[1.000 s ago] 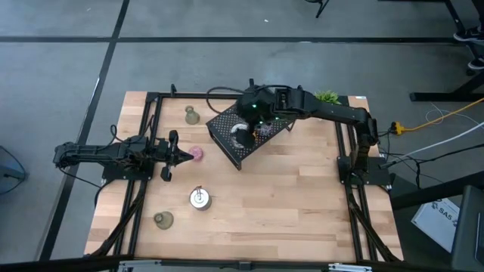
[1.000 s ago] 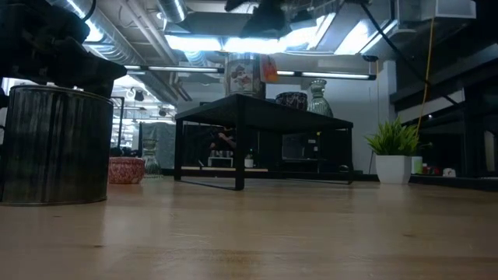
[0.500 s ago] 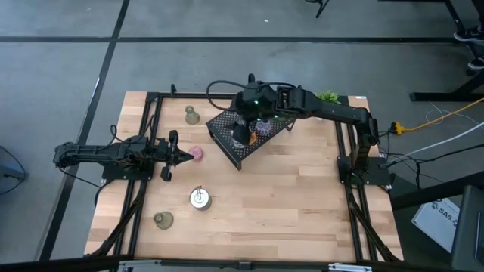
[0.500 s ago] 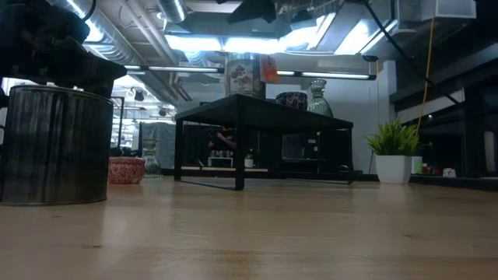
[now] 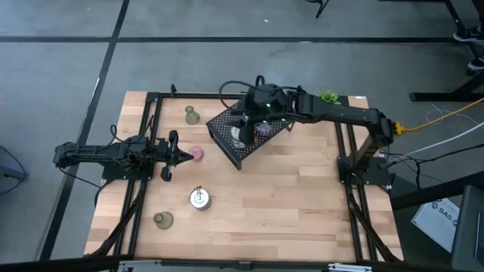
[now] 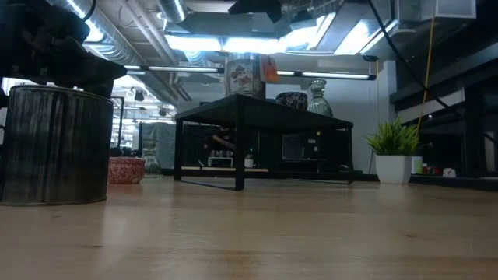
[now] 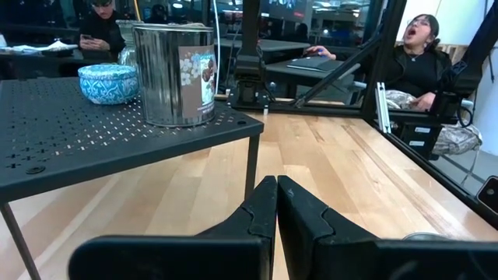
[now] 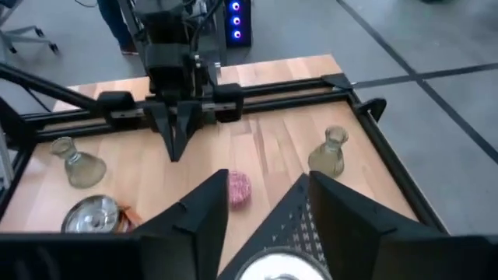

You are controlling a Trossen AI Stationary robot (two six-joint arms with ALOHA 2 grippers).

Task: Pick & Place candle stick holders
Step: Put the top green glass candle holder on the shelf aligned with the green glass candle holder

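Seen from above, the right arm's gripper covers most of what sits on the black mesh rack; only pale and purple scraps show beside it, too small to name. At table level a dull metal can is cut off by the picture's left edge, and dark arm parts leave the frame at the top. From the right wrist, a silver disc is partly hidden behind one finger, and a pale round rim is cut by the bottom edge. People behind the table are blurred.
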